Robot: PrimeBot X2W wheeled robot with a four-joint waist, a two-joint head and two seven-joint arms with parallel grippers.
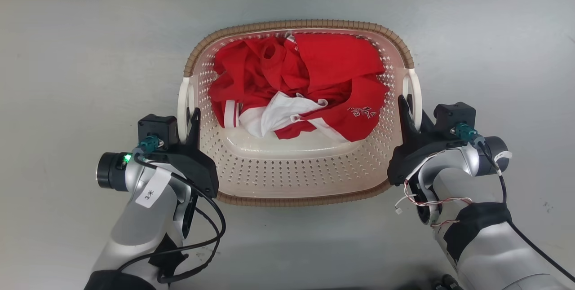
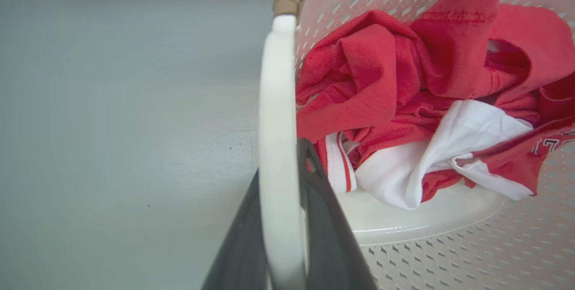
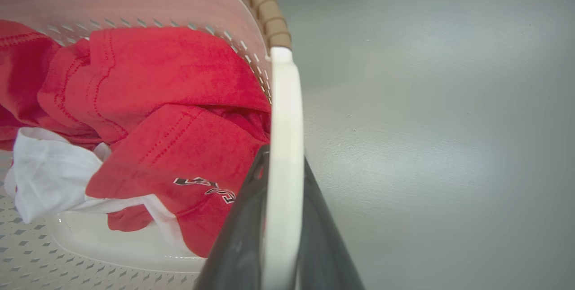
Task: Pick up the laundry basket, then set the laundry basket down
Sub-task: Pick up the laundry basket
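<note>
Basket (image 1: 296, 177) sits mid-frame, holding red clothes (image 1: 323, 70). Left jaws clench its left handle (image 1: 183, 101), right jaws its right handle (image 1: 415, 90), probably so it lifts level.

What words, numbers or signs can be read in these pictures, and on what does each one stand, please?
"3" with a star-like mark after it: on the white tag on the left forearm.
Print on the red garment in the laundry basket: folded and partly hidden, too unclear to read.
Nothing else is legible.
</note>
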